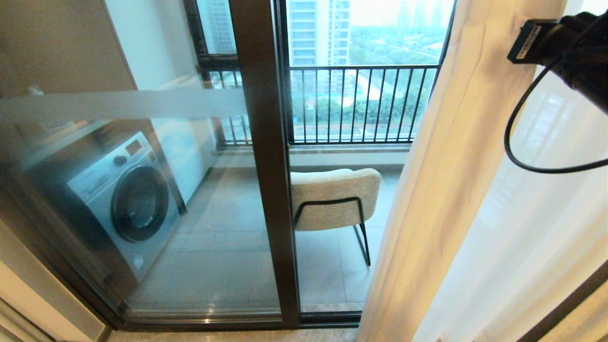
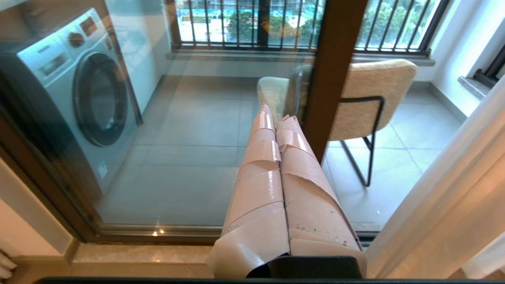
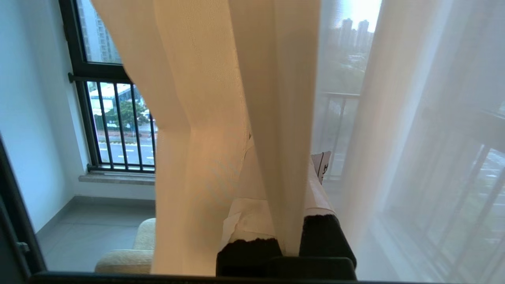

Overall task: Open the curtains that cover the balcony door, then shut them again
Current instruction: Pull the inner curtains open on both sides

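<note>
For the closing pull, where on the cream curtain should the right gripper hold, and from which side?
Probably the curtain's free front edge, the thick gathered fold hanging beside the bare glass of the balcony door. Come at it level from the room side, jaws either side of the fold. The right gripper already sits shut on such a vertical pleat. The sheer panel behind gives less to pinch.

The head camera looks down through the balcony door [image 1: 266, 156] at the chair [image 1: 335, 199] beyond. The left wrist camera sits lower, facing that same chair [image 2: 378, 98]. The right wrist camera, pressed into the curtains [image 3: 221, 98], glimpses it too.
</note>
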Tool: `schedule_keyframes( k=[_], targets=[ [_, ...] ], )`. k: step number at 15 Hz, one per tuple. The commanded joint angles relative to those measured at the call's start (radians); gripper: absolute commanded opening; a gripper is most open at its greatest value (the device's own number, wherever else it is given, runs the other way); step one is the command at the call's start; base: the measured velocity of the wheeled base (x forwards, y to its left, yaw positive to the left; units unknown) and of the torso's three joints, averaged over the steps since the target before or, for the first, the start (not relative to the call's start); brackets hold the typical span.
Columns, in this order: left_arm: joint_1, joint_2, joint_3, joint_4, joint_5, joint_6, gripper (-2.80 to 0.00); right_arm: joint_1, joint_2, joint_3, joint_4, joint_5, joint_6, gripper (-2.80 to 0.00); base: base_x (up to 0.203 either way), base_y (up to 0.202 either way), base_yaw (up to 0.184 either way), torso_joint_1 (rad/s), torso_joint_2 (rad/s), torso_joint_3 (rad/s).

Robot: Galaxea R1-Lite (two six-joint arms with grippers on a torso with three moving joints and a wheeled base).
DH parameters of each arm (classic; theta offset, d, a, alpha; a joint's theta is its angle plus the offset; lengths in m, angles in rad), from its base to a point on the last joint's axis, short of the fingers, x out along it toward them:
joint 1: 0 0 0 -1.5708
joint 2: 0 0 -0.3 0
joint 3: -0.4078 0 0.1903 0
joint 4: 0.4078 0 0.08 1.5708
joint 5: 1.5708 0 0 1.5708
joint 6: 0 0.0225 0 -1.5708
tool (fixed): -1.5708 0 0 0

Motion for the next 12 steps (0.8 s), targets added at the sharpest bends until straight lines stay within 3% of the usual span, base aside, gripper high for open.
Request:
schedule_keyframes(
  k=[1, 12],
  targets=[
    [0.0, 0.0, 0.0, -0.001, 0.0, 0.0, -2.8, 0.0, 0.001, 0.0, -0.004, -0.001, -0.001, -2.8, 0.0, -0.188, 0.003, 0.011, 0.0, 0.006],
    [0.0, 0.0, 0.0, -0.001, 0.0, 0.0, -2.8, -0.001, 0.0, -0.002, -0.004, -0.001, -0.001, -2.8, 0.0, -0.187, 0.002, 0.003, 0.0, 0.003]
  ],
)
